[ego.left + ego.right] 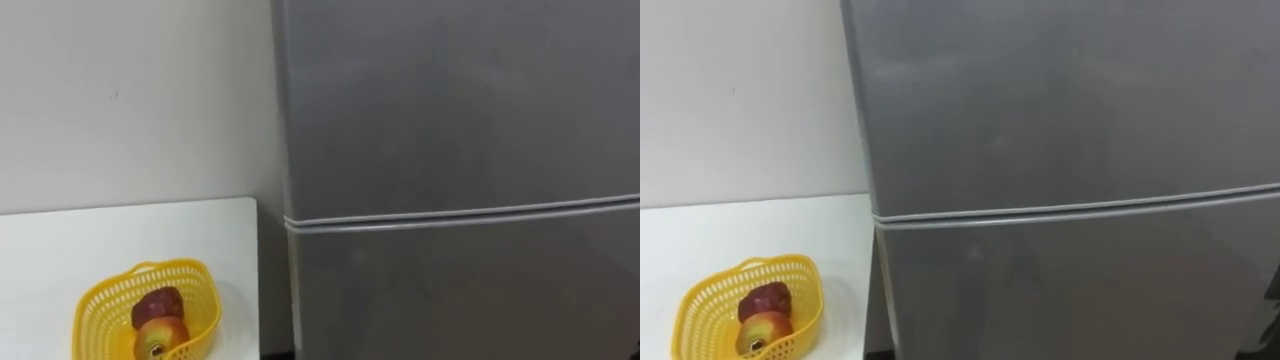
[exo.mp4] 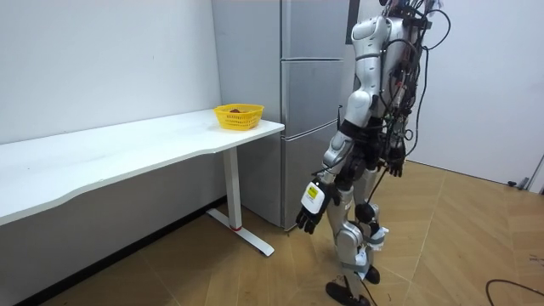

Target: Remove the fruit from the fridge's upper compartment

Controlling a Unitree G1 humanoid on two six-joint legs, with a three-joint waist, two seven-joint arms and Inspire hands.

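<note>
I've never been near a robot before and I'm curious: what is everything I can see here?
fridge: one, grey, both doors closed, against the wall beside the table.
table: one, white, along the wall on the robot's left.
basket: one, yellow, on the table's end near the fridge.
apples: two, one dark red and one red and yellow, in the basket.
wall: white, behind the table.
floor: wood, under the robot.
left hand: one, dark, hanging open at the robot's side as it stands before the fridge.
right hand: one, dark, hanging at its far side.
</note>
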